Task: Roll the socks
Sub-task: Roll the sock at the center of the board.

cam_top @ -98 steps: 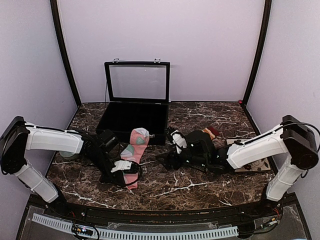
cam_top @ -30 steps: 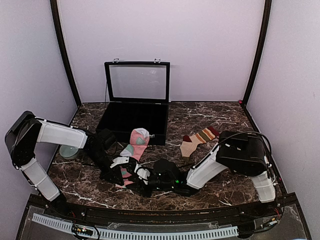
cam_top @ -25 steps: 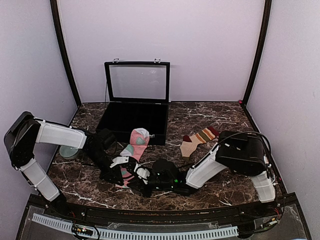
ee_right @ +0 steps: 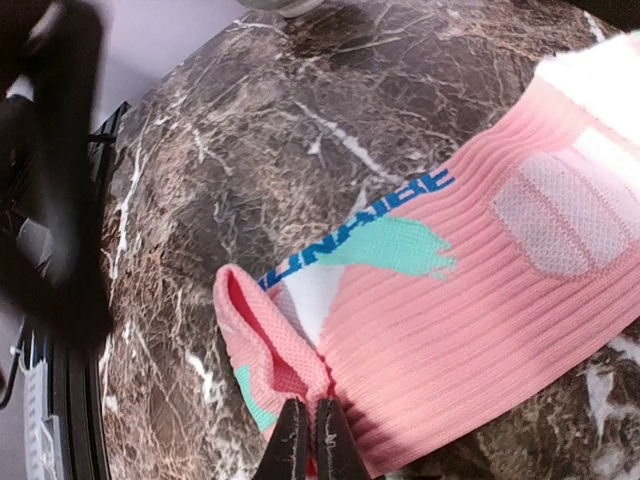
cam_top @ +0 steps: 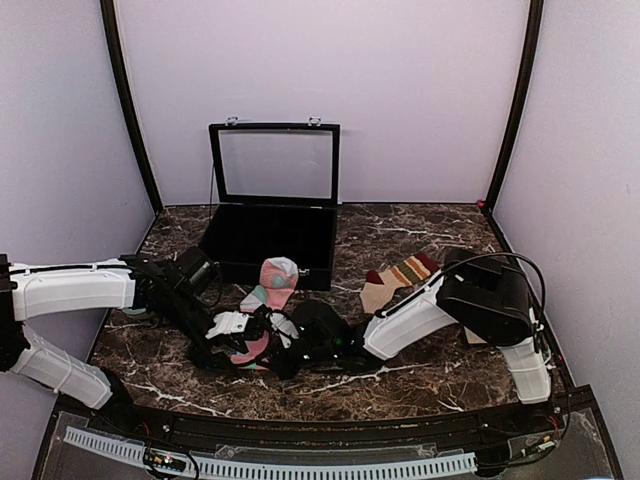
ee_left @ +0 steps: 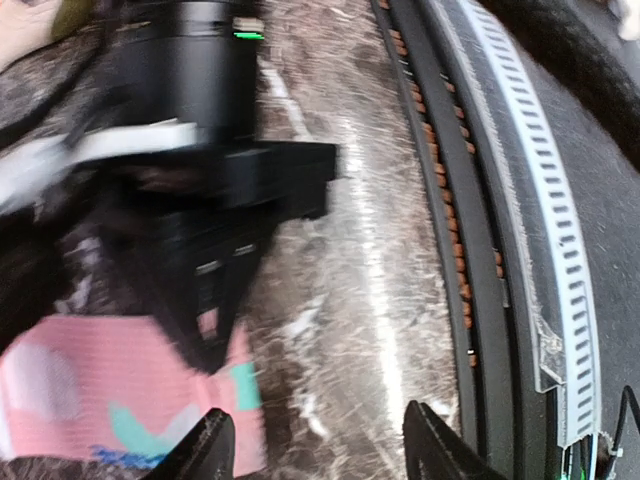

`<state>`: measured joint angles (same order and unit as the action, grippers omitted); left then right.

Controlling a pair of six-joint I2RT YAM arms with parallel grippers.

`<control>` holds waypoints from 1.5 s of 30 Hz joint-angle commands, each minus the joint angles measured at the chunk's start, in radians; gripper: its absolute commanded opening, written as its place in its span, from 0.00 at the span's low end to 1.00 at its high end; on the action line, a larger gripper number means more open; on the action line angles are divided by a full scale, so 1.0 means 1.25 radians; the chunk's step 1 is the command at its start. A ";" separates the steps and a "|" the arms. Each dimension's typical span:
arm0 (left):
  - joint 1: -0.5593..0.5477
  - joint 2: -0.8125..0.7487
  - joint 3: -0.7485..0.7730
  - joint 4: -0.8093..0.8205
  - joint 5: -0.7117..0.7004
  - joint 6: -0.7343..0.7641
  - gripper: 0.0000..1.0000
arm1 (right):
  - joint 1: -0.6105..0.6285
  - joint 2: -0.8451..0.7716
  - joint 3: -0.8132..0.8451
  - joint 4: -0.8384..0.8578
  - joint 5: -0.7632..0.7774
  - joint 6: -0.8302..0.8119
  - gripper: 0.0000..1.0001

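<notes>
Eyes on the pink sock (cam_top: pixel 272 285): it lies stretched out just in front of the black case (cam_top: pixel 310 275), its pale toe end up against the case's front wall and its other end pointing away from the case, towards the arms. And there's the action, at that far-from-the-case end. The right gripper (ee_right: pixel 307 445) has its fingers pressed together on the very edge of the fabric, a small lip of pink pulled up and folded over so you can see the inside of the sock. That's one pinch, not a roll. The rest of the sock is flat on the marble table (cam_top: pixel 450 370), ribbing smooth, mint patches all showing. The left gripper (ee_left: pixel 320 455) is right there beside it, on the side away from the case, fingers spread wide with nothing between them, just table and part of the sock beneath. Over to the right of the case, well apart from both grippers, the tan striped sock (cam_top: pixel 400 275) lies flat, no fold in it. So by my reckoning we're at the very start: first sock gripped at its edge for the opening turn, the whole length left to roll towards the case, then the tan one from scratch.
</notes>
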<state>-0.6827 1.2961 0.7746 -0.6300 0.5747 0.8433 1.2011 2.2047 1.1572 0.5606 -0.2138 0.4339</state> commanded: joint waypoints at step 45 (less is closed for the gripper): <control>-0.038 0.155 -0.134 0.190 -0.236 0.033 0.15 | -0.036 -0.019 0.045 -0.319 -0.079 0.138 0.10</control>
<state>-0.7296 1.4330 0.6281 -0.3302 0.3412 0.9012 1.1584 2.1948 1.2598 0.3107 -0.3401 0.6170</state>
